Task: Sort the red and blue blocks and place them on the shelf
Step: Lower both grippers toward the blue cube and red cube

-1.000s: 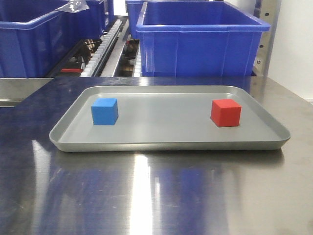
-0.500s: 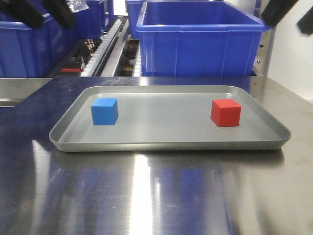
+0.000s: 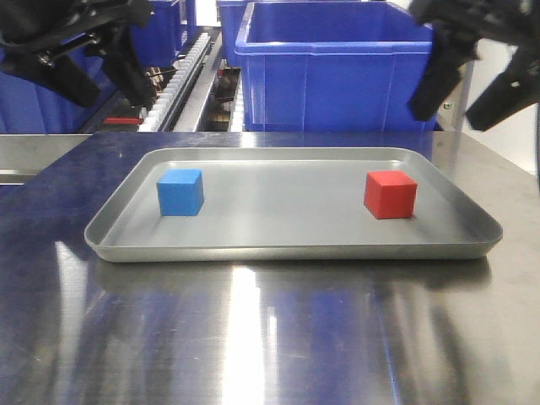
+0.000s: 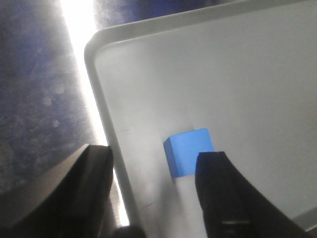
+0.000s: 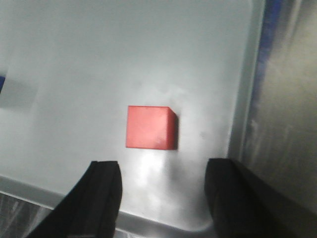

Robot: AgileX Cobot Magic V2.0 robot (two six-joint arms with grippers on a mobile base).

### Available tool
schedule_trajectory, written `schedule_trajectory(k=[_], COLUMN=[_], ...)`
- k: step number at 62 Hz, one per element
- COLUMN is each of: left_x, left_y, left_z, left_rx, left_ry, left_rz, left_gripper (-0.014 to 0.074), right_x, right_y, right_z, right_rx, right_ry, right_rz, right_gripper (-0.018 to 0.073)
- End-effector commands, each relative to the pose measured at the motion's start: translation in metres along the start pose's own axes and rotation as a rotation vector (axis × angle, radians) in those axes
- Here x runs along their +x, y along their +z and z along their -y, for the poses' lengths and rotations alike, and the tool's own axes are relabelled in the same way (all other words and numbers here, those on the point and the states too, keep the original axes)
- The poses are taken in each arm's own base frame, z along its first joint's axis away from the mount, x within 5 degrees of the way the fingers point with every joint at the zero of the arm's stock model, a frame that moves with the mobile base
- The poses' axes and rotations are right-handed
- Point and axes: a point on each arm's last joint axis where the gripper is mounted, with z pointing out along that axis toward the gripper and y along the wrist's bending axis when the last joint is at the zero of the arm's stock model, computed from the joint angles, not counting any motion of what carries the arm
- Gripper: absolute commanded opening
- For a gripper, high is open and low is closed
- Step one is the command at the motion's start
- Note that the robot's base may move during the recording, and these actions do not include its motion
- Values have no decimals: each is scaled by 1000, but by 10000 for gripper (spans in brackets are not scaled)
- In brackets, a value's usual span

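Left pincer (image 3: pixel 114 97), right pincer (image 3: pixel 451 114) newly lower, splayed, empty; wrist views: blue block (image 4: pixel 190 151), red block (image 5: pixel 150 134) beneath.

Left black two-finger gripper (image 3: pixel 99 80) hovers spread wide over the shallow grey metal tray (image 3: pixel 287 251), left end; right black two-finger gripper (image 3: pixel 467 97) likewise, right end.

Left claw (image 3: pixel 114 97) and right claw (image 3: pixel 447 116) blurred, cut off at top edge; shelf (image 3: pixel 181 76) mostly hidden behind bins (image 3: pixel 337 76).
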Motion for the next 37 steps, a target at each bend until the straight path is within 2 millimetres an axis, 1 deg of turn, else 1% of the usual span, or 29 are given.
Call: schedule_trajectory(k=[1, 8, 15, 37], left_x=[-18, -16, -13, -13], left_y=[-13, -6, 1, 3], left_z=[8, 11, 16, 19], left_rx=[28, 34, 44, 57], left_ry=[-10, -2, 5, -5], left_rz=[125, 105, 83, 90], left_gripper=[454, 454, 454, 454], right_x=[-16, -15, -13, -14], right_y=[-8, 7, 17, 20], right_z=[-14, -20, -19, -18], right_rx=[-39, -46, -39, -27], right_ry=[-20, -38, -41, -55], right_rz=[125, 113, 83, 91], right_gripper=[491, 491, 491, 491])
